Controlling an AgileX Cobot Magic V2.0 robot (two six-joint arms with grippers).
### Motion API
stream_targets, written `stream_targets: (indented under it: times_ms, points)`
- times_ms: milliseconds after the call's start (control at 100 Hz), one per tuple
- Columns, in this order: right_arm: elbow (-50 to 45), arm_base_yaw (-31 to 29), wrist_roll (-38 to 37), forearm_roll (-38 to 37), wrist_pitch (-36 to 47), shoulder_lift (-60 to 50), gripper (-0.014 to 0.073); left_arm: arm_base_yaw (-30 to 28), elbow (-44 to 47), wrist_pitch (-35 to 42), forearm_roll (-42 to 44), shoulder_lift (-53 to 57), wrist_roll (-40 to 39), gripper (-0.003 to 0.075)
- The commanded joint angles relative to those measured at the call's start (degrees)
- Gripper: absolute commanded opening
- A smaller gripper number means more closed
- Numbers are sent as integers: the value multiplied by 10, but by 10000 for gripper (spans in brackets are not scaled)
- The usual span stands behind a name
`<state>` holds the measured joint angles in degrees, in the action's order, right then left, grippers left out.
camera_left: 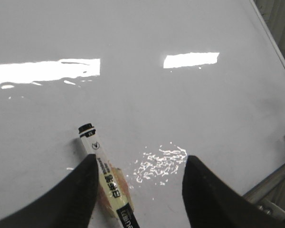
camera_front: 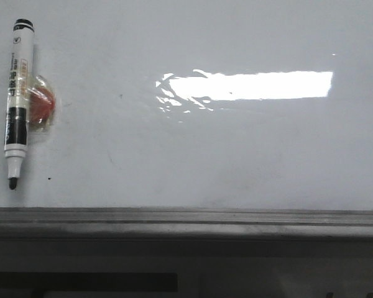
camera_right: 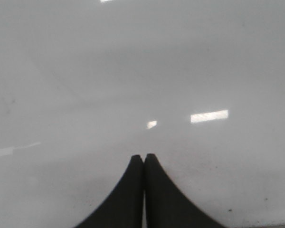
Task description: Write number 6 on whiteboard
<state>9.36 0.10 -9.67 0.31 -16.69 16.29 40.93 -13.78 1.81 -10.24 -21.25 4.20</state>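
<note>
The whiteboard fills the front view, glossy and white-grey, and no number 6 is in view on it. A white and black marker rests against the board at the far left, uncapped with its tip pointing down, over a red round holder. In the left wrist view my left gripper stands open over the whiteboard, one finger right beside the marker, which lies between the fingers. My right gripper is shut on nothing, facing bare whiteboard. Neither gripper shows in the front view.
A grey metal ledge runs along the board's lower edge. Bright light reflections lie across the middle. A tiny black smudge sits close to the marker tip. The board's side edge shows in the left wrist view.
</note>
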Motion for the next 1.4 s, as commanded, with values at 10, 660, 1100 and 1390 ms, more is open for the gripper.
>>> stream_targets:
  times_ms: [10, 660, 1100, 1390]
  points:
    - [15, -3, 2, -3, 44, 9, -53, 6, -17, 36, -6, -37, 1, 371]
    - [15, -3, 2, 0, 44, 9, -53, 56, -18, 110, -55, -273, -5, 495]
    - [15, -3, 2, 2, 44, 9, -53, 56, -18, 170, -122, -363, -5, 400]
    - [29, 41, 2, 24, 33, 9, -53, 56, -18, 170, -183, -390, -5, -19]
